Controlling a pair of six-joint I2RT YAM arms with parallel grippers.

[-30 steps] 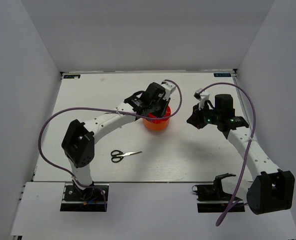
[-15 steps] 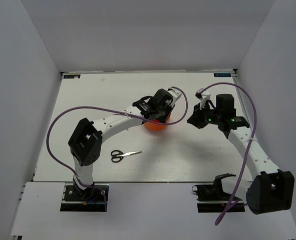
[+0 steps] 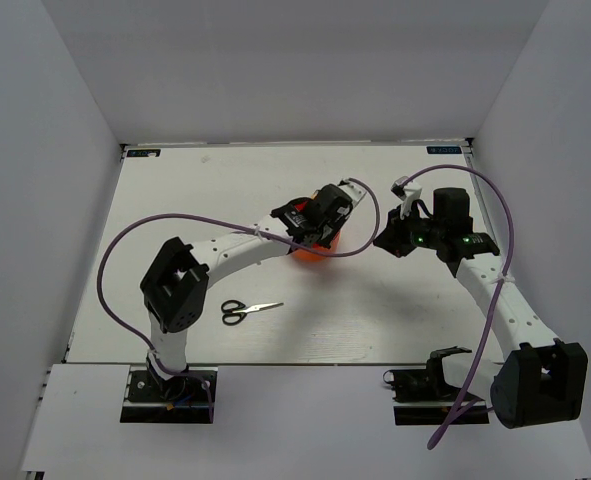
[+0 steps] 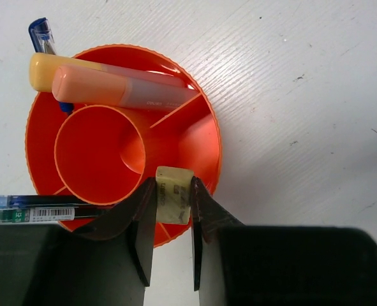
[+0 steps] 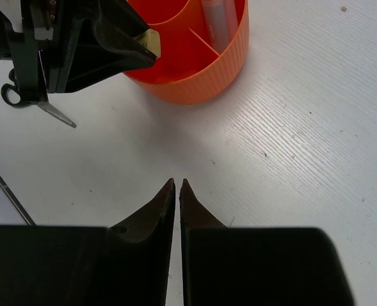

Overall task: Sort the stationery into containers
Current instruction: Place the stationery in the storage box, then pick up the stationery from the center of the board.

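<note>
Two pens (image 4: 22, 202) at the left wrist view's left edge vanish behind the left gripper (image 4: 173, 186), which pinches a tan eraser (image 4: 174, 203) over the cup's (image 4: 204, 137) outer ring, while the right gripper (image 5: 177, 185), tips nearly pressed together, holds nothing.

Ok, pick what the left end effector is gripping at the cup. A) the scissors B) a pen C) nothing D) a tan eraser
D: in the left wrist view the left end effector pinches a tan eraser over the cup, while the scissors lie apart from it.
</note>
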